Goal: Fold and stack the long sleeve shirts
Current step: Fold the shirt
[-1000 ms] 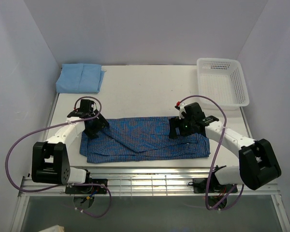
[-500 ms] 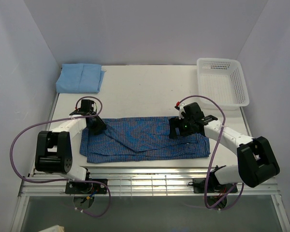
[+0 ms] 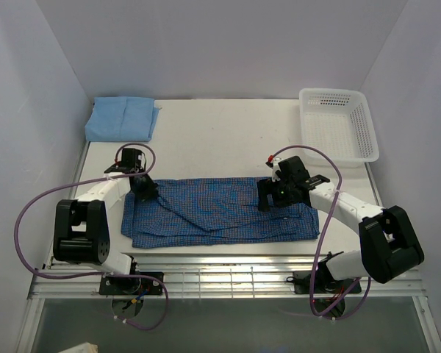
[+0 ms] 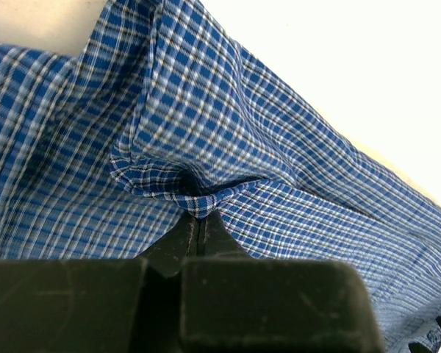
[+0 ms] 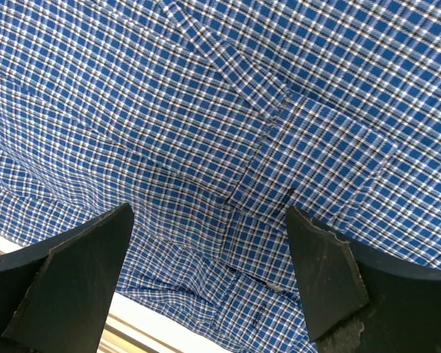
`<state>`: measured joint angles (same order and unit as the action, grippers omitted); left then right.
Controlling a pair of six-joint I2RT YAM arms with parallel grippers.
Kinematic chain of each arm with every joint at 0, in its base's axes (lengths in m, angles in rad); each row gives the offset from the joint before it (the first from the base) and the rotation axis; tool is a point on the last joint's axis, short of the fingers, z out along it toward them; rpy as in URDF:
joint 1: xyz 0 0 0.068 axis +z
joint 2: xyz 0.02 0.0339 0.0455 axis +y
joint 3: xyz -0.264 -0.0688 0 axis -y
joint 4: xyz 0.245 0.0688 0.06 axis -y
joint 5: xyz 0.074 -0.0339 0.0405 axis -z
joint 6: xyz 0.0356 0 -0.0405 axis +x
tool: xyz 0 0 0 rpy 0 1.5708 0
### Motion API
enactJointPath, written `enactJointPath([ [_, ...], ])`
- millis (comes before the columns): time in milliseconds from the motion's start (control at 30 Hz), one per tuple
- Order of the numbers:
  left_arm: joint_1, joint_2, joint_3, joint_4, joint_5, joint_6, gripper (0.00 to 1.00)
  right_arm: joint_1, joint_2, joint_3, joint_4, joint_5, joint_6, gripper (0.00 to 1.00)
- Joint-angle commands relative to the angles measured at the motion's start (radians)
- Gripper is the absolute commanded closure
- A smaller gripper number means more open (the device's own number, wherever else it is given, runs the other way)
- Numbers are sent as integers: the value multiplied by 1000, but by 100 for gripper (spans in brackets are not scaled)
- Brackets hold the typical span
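A dark blue checked long sleeve shirt (image 3: 220,212) lies spread across the near half of the table, folded into a long band. My left gripper (image 3: 145,188) is at its far left corner, and in the left wrist view it (image 4: 197,218) is shut on a pinched fold of the checked cloth (image 4: 198,147). My right gripper (image 3: 272,197) hovers low over the shirt's right part, open, with the checked cloth (image 5: 228,110) and a folded placket showing between its fingers (image 5: 320,276). A plain light blue shirt (image 3: 122,118) lies folded at the far left corner.
A white plastic mesh basket (image 3: 337,122) stands at the far right of the table. The metal rail (image 3: 220,276) runs along the near edge, in front of the arm bases. White walls close in the left and right sides.
The left gripper has shut on the shirt's far left corner, bunching the cloth there. The right gripper has stayed open over the shirt, almost still.
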<state>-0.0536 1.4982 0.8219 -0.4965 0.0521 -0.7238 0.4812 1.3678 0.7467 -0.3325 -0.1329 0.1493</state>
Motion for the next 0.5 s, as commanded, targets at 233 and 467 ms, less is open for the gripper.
enactJointPath([
  [233,9,-131,94,-296,-1,27,100,4,20,37,-13,61,16,10],
  [467,9,-122,34,-359,-91,-32,100,4,43,57,-20,67,12,10],
])
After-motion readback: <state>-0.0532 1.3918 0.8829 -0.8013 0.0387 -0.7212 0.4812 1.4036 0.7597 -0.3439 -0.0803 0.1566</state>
